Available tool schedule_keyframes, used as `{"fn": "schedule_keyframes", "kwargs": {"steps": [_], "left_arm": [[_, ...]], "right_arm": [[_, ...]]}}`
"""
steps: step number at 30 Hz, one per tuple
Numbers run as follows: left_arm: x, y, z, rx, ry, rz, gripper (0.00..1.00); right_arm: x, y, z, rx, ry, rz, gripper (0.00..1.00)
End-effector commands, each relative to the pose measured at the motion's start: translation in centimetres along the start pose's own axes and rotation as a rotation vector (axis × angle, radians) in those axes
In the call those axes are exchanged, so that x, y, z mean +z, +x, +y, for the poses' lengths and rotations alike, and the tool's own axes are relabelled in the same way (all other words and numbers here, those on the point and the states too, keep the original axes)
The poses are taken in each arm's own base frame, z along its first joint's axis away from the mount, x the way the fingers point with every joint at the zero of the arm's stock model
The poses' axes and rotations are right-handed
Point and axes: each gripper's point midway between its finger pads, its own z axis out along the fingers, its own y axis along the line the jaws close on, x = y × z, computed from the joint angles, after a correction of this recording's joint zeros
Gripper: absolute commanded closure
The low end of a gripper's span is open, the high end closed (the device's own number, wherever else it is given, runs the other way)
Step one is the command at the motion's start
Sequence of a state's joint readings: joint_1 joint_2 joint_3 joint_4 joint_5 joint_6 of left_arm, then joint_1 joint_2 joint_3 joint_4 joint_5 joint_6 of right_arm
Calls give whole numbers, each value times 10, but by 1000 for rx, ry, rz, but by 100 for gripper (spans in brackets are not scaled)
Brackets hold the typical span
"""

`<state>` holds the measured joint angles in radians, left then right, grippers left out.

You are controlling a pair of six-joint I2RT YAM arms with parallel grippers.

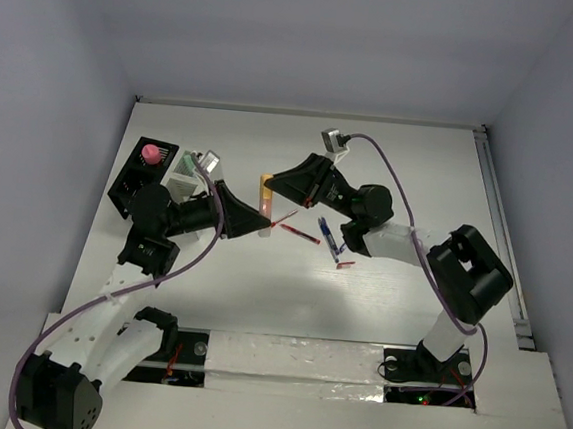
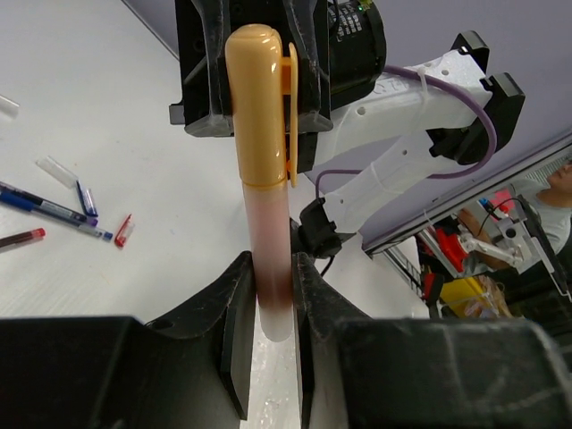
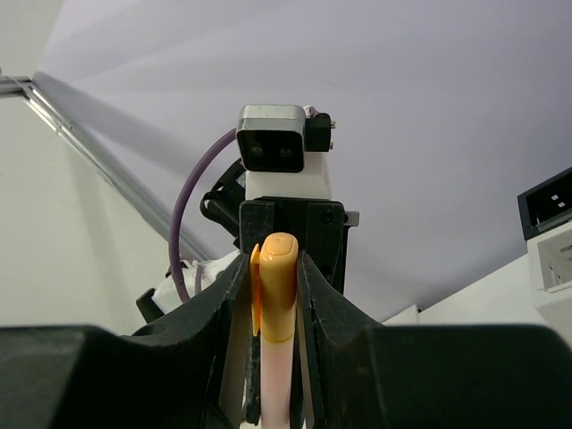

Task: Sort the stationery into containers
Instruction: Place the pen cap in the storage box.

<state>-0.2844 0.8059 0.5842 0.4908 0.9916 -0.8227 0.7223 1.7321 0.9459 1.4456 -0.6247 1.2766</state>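
Note:
An orange-capped marker [image 1: 265, 195] with a pale pink barrel hangs over the table's middle, held from both ends. My left gripper [image 2: 273, 304] is shut on the barrel's bare end [image 2: 271, 268]. My right gripper [image 3: 273, 299] is shut on the orange cap [image 3: 278, 286]. A red pen [image 1: 300, 233], a blue pen [image 1: 331, 237] and a small red cap [image 1: 345, 265] lie loose on the table under the right arm. At the back left stands the black slotted box [image 1: 133, 186] with a pink-topped piece [image 1: 151, 152] in it. The white slatted box [image 1: 184, 172] adjoins it.
In the left wrist view, a blue pen [image 2: 49, 207], a red pen [image 2: 22, 237], a red cap [image 2: 123, 231] and a clear cap [image 2: 55, 170] lie on the white table. A metal rail [image 1: 501, 233] runs along the right edge. Purple cables [image 1: 390, 173] loop off both arms.

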Motion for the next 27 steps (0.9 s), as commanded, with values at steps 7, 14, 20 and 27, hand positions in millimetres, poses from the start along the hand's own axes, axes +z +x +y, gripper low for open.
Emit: {"fn": "schedule_keyframes", "kwargs": {"steps": [7,14,20,27], "left_arm": [[-4,-103,-102,393,185,-296,100],[2,-113,-100,393,178,-293,100],[5,-118,-97,378,171,-292,100],[6,-128,-95,406,127,-296,100]], "right_arm": [[-39,86,2,-74,-134,239,100],[-50,122,-5,-33,-84,297,100],[-53,133,-4,-36,-49,335,100],[-55,139,7,-56,-40,371,100]]}}
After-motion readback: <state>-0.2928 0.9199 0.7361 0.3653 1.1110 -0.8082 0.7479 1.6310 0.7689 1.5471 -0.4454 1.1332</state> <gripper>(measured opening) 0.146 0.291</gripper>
